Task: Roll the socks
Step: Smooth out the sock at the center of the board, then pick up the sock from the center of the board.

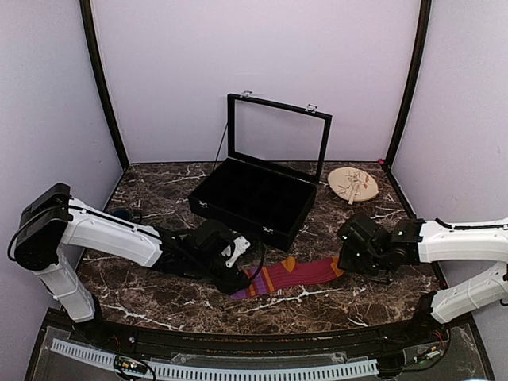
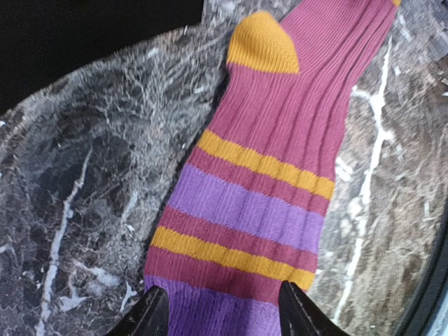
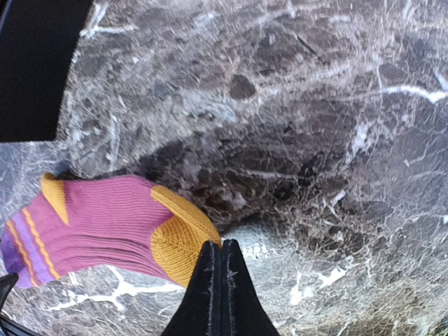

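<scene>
Left gripper (image 2: 222,292) straddles striped sock (image 2: 266,182) (right gripper (image 3: 219,246) closed).

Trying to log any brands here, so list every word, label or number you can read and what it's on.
No readable text in any view.
The striped sock: stripes only, no label.
The black case: no marking shows.
The wooden disc: faint marks, too small to read.
</scene>
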Robot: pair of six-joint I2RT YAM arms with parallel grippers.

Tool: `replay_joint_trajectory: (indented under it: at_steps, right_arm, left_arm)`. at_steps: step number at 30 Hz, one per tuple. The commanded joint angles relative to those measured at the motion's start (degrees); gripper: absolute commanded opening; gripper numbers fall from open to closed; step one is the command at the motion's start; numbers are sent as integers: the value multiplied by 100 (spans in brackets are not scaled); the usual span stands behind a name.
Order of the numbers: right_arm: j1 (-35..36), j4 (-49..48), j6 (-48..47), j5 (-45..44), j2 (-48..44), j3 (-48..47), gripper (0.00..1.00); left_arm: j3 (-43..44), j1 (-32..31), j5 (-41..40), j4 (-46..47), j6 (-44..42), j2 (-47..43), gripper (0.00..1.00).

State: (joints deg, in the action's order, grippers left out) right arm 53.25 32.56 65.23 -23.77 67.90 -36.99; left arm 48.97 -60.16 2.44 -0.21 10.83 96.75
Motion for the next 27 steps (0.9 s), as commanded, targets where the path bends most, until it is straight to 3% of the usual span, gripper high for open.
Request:
replay_joint_trajectory:
  at_steps: [1, 13, 27]
  right_arm:
    - [47, 132, -74, -267, 9, -160, 0]
    - [53, 161, -158, -270, -20, -312, 0]
    - [422, 278, -362, -329, 446, -1126, 0]
  left_arm:
    - [-132, -4, 96, -14, 45, -564, 57]
    - [-416, -4, -32, -132, 138, -627, 57]
    - [-742, -4, -291, -254, 339, -607, 41]
